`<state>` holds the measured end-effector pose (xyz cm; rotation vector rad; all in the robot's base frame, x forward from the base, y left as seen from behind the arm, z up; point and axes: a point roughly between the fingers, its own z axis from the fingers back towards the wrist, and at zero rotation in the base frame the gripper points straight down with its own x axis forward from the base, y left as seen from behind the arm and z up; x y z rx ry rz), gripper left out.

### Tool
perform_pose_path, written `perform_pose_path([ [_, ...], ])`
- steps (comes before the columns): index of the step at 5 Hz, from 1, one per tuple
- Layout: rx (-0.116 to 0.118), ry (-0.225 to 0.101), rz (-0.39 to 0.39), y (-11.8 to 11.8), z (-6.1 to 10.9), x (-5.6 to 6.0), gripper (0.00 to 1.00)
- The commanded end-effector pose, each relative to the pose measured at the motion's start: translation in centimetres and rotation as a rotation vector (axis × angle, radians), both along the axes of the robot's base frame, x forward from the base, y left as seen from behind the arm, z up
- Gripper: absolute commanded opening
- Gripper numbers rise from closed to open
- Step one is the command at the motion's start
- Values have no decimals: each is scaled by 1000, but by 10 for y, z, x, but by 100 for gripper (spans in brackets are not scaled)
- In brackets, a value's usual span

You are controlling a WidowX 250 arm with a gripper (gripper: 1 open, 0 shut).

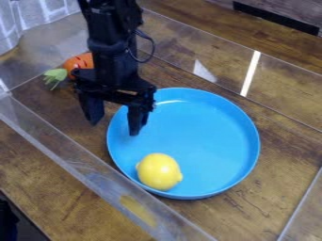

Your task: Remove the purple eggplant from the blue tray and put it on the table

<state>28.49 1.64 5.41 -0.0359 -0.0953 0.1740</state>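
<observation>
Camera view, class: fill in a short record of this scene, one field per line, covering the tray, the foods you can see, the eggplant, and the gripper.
Tray: blue tray, round, on the wood-plank table
In tray: yellow lemon, near the front rim
Outside tray: orange carrot on the table, partly behind the arm
Purple eggplant: not visible anywhere in this view
Gripper: gripper pointing down at the tray's left rim, fingers spread apart, nothing seen between them
</observation>
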Motion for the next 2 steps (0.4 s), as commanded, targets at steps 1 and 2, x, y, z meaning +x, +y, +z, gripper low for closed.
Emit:
perform_pose_path([
  [1,2,-66,-17,14,12,-2,100],
  [2,-3,-83,-36,20,5,-7,100],
])
